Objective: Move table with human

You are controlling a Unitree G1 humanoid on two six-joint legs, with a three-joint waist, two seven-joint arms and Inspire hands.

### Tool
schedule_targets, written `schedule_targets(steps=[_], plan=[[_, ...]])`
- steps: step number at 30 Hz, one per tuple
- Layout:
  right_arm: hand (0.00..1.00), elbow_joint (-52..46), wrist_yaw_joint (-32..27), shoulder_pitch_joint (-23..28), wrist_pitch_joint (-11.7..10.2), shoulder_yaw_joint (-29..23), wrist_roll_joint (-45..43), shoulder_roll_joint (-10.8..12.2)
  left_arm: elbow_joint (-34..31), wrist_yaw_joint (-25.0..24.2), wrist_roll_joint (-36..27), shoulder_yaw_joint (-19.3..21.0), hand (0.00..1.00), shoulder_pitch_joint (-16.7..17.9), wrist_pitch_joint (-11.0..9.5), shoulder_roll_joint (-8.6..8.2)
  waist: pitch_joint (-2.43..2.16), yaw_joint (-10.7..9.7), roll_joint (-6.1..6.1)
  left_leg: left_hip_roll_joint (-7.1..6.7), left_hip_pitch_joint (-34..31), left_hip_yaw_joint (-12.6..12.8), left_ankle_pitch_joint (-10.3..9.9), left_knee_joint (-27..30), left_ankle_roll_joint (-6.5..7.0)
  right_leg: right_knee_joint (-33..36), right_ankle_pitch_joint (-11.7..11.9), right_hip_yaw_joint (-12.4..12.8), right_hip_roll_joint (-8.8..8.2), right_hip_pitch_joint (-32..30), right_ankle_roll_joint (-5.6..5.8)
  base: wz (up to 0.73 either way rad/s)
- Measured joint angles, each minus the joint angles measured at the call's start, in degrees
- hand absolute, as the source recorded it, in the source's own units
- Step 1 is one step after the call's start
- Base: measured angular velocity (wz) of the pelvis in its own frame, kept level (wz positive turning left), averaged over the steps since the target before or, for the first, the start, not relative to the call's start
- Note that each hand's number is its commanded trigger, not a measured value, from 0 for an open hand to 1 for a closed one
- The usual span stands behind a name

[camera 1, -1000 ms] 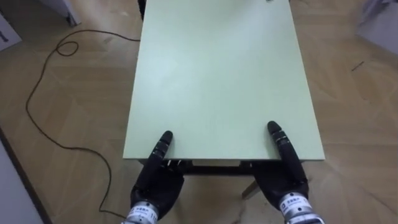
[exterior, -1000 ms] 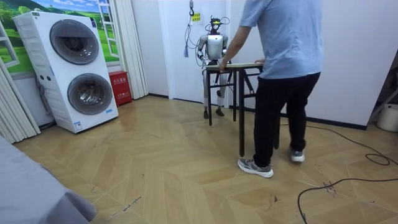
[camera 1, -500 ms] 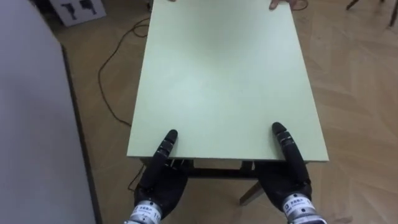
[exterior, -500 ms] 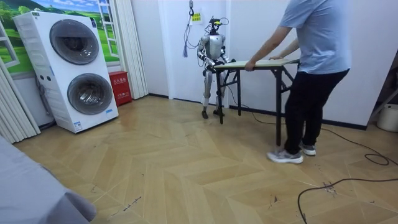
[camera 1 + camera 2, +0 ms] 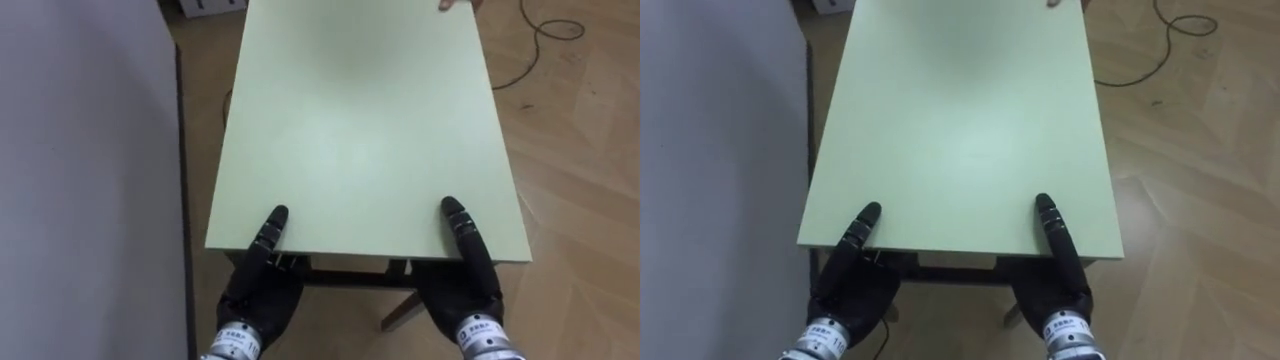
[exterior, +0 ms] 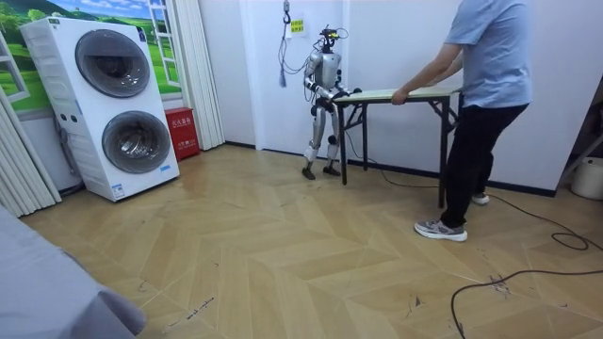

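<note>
**Table held at both ends, robot and person**

Eye views, left to right. A pale wall surface (image 5: 90, 180) runs along the robot's left, close beside the long edge of the table (image 5: 360, 130). The table's light green top extends straight away from the robot over a herringbone wood floor (image 5: 580, 200).

The left hand (image 5: 255, 295) is at the left corner of the near edge. Part of it lies flat on the top and the rest is beneath the edge, so it cannot be told whether it is closed on the table. The right hand (image 5: 462, 290) is at the right corner in the same posture, and its grip cannot be told either.

At the far edge, towards the right, a person's hand (image 5: 452, 5) touches the top.

Room view, left to right. Two stacked washing machines (image 6: 122, 104) stand by a red box (image 6: 181, 132). The robot stands upright against the white wall at the table's left end. The person (image 6: 485, 94) stands at the right end with both arms reaching to the tabletop.
</note>
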Motion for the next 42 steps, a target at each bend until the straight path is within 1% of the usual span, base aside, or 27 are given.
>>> schedule_targets(steps=[3,4,6,9,12,14,15,16,18,19,22,24,25,26,27,28,29,30,31,32,33,34,35,36,37,39,42], plan=[[1.0,0.0,0.0,0.4,0.1,0.4,0.2,-0.3,0.0,0.0,-0.9,0.0,1.0,0.8,0.0,0.5,0.04,1.9,-0.25,-0.04,0.0,-0.9,0.2,0.1,-0.12,-0.9,0.0,5.0,1.37,0.0,-0.01,0.19],[1.0,0.0,-0.1,0.7,0.1,0.6,0.1,-0.3,0.0,0.1,-1.2,0.0,1.0,1.2,0.0,0.55,0.06,2.4,-0.32,-0.1,0.0,-1.6,0.3,0.2,-0.29,-1.1,0.0,6.1,1.82,0.3,-0.08,0.29],[1.0,0.0,-0.5,0.7,0.1,0.9,0.1,-0.4,0.0,0.1,-1.3,0.0,1.0,1.5,0.0,0.78,0.03,3.0,-0.67,-0.3,0.0,-2.5,0.5,0.2,-0.62,-1.6,0.1,6.1,2.13,1.1,-0.09,0.36],[1.0,0.0,-0.6,0.7,0.1,0.9,0.1,-0.3,-0.1,0.0,-1.3,0.0,1.0,1.5,0.0,0.89,-0.05,3.6,-0.49,-0.85,-0.9,-4.8,0.8,1.1,-1.07,-1.8,0.0,5.6,2.83,1.7,-0.33,0.44],[1.0,0.1,-0.6,0.7,0.6,0.8,-0.4,-0.1,-0.1,-0.3,-1.4,0.2,1.0,2.1,0.0,1.01,-0.06,4.0,-0.49,-0.74,-0.9,-4.9,1.0,1.3,-1.39,-0.7,-0.6,5.4,3.19,1.6,-1.23,0.33],[1.0,0.2,-0.6,0.7,0.7,0.8,-0.4,-0.3,-0.1,-0.4,-1.4,0.3,1.0,2.1,0.0,0.98,-0.05,4.0,-0.5,-1.03,-1.1,-4.3,1.2,1.2,-1.54,-0.9,-0.6,4.4,3.38,2.0,-1.31,0.3],[1.0,0.2,-0.6,0.8,0.7,0.7,-0.4,-0.3,-0.1,-0.4,-1.4,0.4,1.0,2.1,0.1,0.8,-0.06,3.6,-0.52,-0.66,-1.1,-2.4,1.4,0.8,-1.41,-1.4,-0.6,2.5,3.35,2.5,-1.37,0.45],[1.0,0.1,-0.6,0.9,0.7,0.7,-0.4,-0.4,-0.1,-0.3,-1.4,0.5,1.0,2.1,0.1,0.74,-0.08,2.5,-0.55,0.06,-1.2,1.5,1.9,-0.2,-0.91,-2.2,-0.5,0.6,3.25,3.1,-1.41,0.52],[1.0,0.1,-0.6,0.9,0.5,0.6,-0.9,-0.5,-0.1,-0.3,-1.4,0.5,1.0,1.8,0.1,0.7,-0.15,1.5,-0.51,0.36,-1.1,4.7,3.2,-2.3,-0.43,-3.0,-0.5,-0.5,3.06,3.1,-1.51,0.41],[1.0,0.1,-0.5,0.9,0.6,0.4,-1.0,-0.2,-0.1,-0.3,-1.2,0.5,1.0,1.8,0.2,0.59,-0.28,1.4,-0.29,0.15,-1.1,4.5,4.0,-3.5,-0.27,-2.9,-0.3,-0.7,3.03,2.5,-1.71,0.21],[1.0,0.1,-0.6,0.9,0.6,0.3,-1.3,0.0,-0.1,0.0,-1.2,0.3,1.0,1.8,0.2,0.54,-0.37,0.2,-0.1,-0.4,-1.1,3.1,4.9,-4.3,0.1,-2.2,-0.2,-1.6,3.02,2.3,-1.7,0.25],[1.0,0.2,-1.0,1.0,0.7,0.3,-1.2,-0.1,-0.1,0.3,-1.3,0.2,1.0,1.8,0.2,0.6,-0.35,0.1,0.08,-0.06,-1.1,2.9,4.9,-4.0,0.14,0.4,-0.2,-2.0,2.91,1.3,-1.7,0.05],[1.0,0.2,-1.2,1.1,0.7,0.3,-1.1,0.0,-0.1,0.6,-1.3,0.1,1.0,1.8,0.2,0.69,-0.27,0.0,0.46,0.55,-1.2,1.4,4.8,-3.7,0.19,3.9,-0.2,-1.7,2.84,-0.4,-1.67,0.09],[1.0,0.2,-1.4,1.2,0.7,0.2,-1.1,0.0,0.0,0.8,-1.4,0.1,1.0,1.7,0.2,0.74,-0.16,-0.3,0.86,0.84,-1.3,0.8,4.7,-3.4,0.26,5.2,-1.1,-0.6,3.06,-1.5,-1.56,0.21],[1.0,0.2,-1.7,1.2,0.7,0.1,-1.4,0.2,0.3,0.9,-1.5,0.0,1.0,1.5,0.1,0.74,-0.12,-0.8,1.51,0.78,-1.5,-0.5,4.5,-3.5,0.14,4.1,-2.2,3.0,3.98,-3.9,-2.54,0.22],[1.0,0.2,-1.9,1.2,0.7,0.0,-1.5,0.2,0.5,0.9,-1.6,0.0,1.0,1.3,0.1,0.73,-0.16,-0.9,1.51,-0.39,-1.6,-1.4,4.4,-4.0,0.45,1.7,-1.8,3.4,3.75,-6.7,-2.8,0.24],[1.0,0.3,-1.9,1.4,0.7,-0.1,-1.6,0.0,1.1,0.9,-1.6,-0.1,1.0,1.2,0.2,0.42,-0.2,-1.2,1.76,-1.0,-1.6,-1.8,4.4,-3.9,0.54,2.2,-0.1,3.6,3.46,-8.0,-2.89,0.31],[1.0,0.3,-1.9,2.5,0.4,-0.2,-1.7,-0.1,2.2,0.9,-1.6,-0.7,1.0,1.3,0.5,0.18,-0.74,-1.5,2.27,-1.44,-1.2,-0.3,4.7,-3.5,0.24,2.5,-0.4,1.1,1.64,-8.0,-3.07,0.23],[1.0,0.5,-1.9,2.6,0.3,-0.2,-1.7,-0.6,2.9,0.9,-1.6,-0.8,1.0,1.3,0.8,-0.11,-0.45,-1.5,2.29,0.94,-1.3,5.6,1.6,-0.1,0.55,2.5,-0.6,-1.5,0.43,-7.3,-2.55,0.1],[1.0,0.5,-1.9,2.7,0.4,-0.2,-1.7,-0.6,3.1,0.9,-1.7,-0.8,1.0,1.4,0.8,-0.11,-0.51,-1.3,2.48,2.64,-1.3,8.7,-1.0,2.4,0.27,2.8,-0.7,-3.0,0.0,-6.9,-2.19,-0.23],[1.0,0.6,-1.9,2.7,0.6,-0.1,-1.3,-0.4,3.1,0.9,-1.7,-0.7,1.0,1.3,0.8,0.12,-0.43,-0.4,2.88,4.27,-1.8,10.4,-3.8,4.8,0.37,4.7,-1.5,-4.2,-0.09,-6.4,-1.52,0.0],[1.0,1.1,-1.9,2.9,0.8,-0.1,-1.3,-0.2,3.4,0.9,-1.7,-0.6,1.0,1.3,0.9,0.4,-0.33,-0.7,2.16,3.49,-1.4,9.0,-4.2,4.7,0.64,6.2,-2.2,-4.0,-0.23,-6.3,-1.05,0.2],[1.0,1.1,-1.9,3.1,0.7,-0.1,-1.5,0.1,3.4,0.9,-1.7,-0.6,1.0,1.2,0.9,0.39,-0.22,-1.4,1.89,2.89,-1.1,7.9,-4.1,4.4,0.83,6.7,-2.3,-3.5,-0.27,-6.4,-0.96,0.61],[1.0,1.1,-1.7,3.5,0.7,-0.2,-1.6,0.3,3.4,0.9,-1.5,-0.6,1.0,1.2,0.9,0.44,-0.25,-2.7,1.51,2.33,-0.6,7.2,-3.8,3.5,1.17,7.8,-2.3,-1.2,-0.63,-7.3,-0.9,0.46],[1.0,1.2,-1.3,3.6,0.7,-0.4,-1.6,0.4,3.4,0.9,-1.2,-0.7,1.0,1.1,0.9,0.39,-0.24,-2.6,1.19,1.89,-0.3,7.2,-3.7,2.8,1.24,7.6,-2.3,1.2,-0.71,-8.1,-0.83,0.27],[1.0,2.8,0.3,3.6,0.7,-0.5,-1.7,0.5,4.4,0.9,-0.7,-0.7,1.0,1.1,1.1,0.32,-0.13,-2.5,0.82,1.3,1.2,7.2,-3.7,1.8,1.25,6.0,-2.1,3.2,-0.37,-7.3,-0.36,0.02],[1.0,5.1,2.2,3.6,0.9,-0.4,-1.7,1.0,6.6,-0.3,-0.4,-0.4,1.0,1.0,1.3,0.46,0.06,-2.5,0.14,1.02,3.8,7.4,-3.8,0.0,1.05,4.0,-1.9,3.5,-0.08,-4.0,-0.19,-0.01]])
